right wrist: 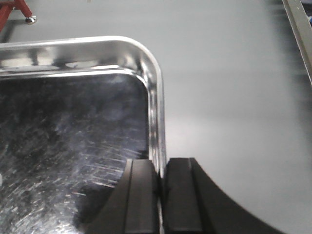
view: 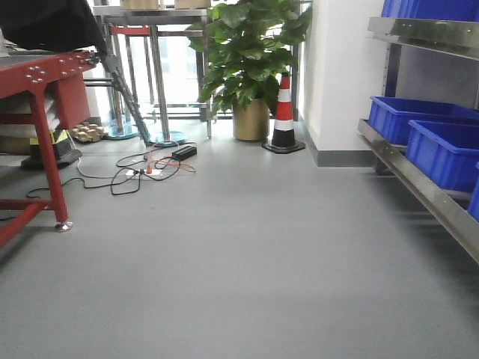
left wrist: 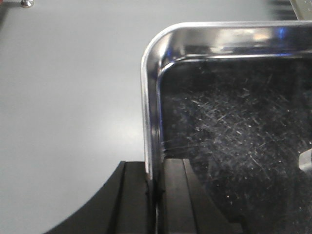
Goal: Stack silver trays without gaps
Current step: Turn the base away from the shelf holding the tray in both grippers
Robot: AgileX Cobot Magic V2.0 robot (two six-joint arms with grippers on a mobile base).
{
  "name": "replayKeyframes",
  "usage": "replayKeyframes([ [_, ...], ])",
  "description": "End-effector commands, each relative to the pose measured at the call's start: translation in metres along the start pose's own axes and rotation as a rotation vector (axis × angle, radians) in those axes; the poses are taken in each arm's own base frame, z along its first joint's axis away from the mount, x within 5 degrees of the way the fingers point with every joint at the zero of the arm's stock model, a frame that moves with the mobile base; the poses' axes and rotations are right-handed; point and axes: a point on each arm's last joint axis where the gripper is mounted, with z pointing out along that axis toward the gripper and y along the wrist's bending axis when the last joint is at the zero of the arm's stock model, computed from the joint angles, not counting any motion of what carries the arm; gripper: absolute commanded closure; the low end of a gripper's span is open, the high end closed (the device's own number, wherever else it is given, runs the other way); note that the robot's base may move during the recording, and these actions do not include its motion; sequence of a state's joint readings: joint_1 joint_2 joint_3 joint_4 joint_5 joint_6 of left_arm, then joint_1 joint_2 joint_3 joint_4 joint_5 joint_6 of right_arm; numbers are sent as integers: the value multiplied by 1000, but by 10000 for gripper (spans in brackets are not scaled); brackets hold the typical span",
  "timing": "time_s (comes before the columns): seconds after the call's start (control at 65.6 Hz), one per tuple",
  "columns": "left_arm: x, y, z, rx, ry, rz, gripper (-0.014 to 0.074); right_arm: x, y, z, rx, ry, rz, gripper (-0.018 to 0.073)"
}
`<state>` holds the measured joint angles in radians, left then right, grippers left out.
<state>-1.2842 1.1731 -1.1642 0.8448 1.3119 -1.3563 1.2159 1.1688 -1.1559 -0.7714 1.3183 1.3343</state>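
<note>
Wrist-mounted views show the left gripper (left wrist: 156,200) clenched on one side rim of the silver tray (left wrist: 234,122), the right gripper (right wrist: 161,200) clenched on the opposite rim, tray held above the floor (left wrist: 73,97): judged a carry step, next requiring level, square nesting.

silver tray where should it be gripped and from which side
Take the silver tray by its thin rolled rim on the left and right sides, away from the corners, with one finger inside the wall and one outside. The left pincer and right pincer are clamped just so; the wide flat bottom gives nothing to pinch.
</note>
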Motion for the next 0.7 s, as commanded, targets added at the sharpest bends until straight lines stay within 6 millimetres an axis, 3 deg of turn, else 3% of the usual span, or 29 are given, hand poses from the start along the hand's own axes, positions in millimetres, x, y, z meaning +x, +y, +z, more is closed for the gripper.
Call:
replayKeyframes([
  [0.0, 5, -15, -1, 107, 11, 32, 613, -5, 17, -6, -164, -46, -7, 574],
  [0.686, 4, -15, -1, 106, 6, 34, 613, -5, 17, -6, -164, -46, -7, 574],
])
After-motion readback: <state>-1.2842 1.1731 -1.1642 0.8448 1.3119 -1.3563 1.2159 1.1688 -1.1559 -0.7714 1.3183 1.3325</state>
